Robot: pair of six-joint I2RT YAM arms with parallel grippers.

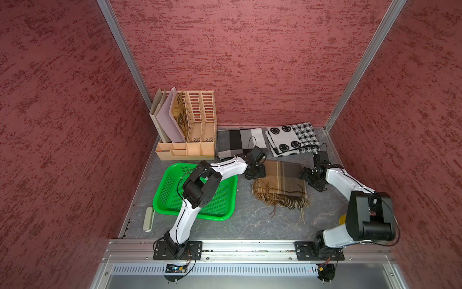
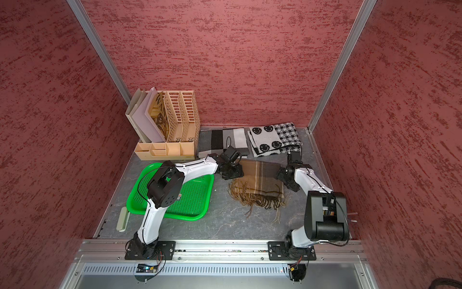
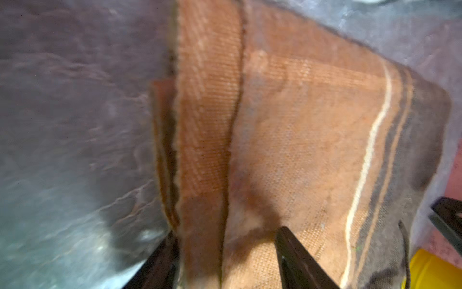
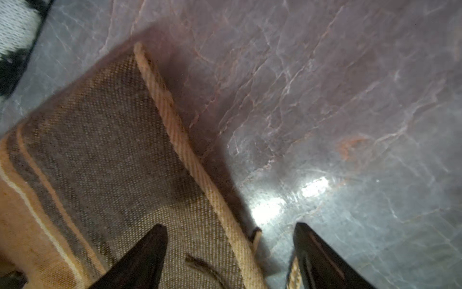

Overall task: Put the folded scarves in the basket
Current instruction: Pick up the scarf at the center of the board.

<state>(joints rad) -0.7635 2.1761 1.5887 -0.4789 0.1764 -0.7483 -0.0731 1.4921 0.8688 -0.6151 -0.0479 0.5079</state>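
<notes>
No legible writing anywhere in this scene.
A small sticker (image 2: 179,197) on the green basket (image 2: 195,202) is unreadable; a black-and-white scarf (image 2: 265,140) bears smiley faces.

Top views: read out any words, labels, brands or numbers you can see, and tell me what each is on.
No text here is legible.
The sticker on the green basket: too small to read.
Dark pattern on the sheet in the tan file organiser: may be lettering, unreadable.
The black-and-white scarf: smiley faces only, no words.
</notes>
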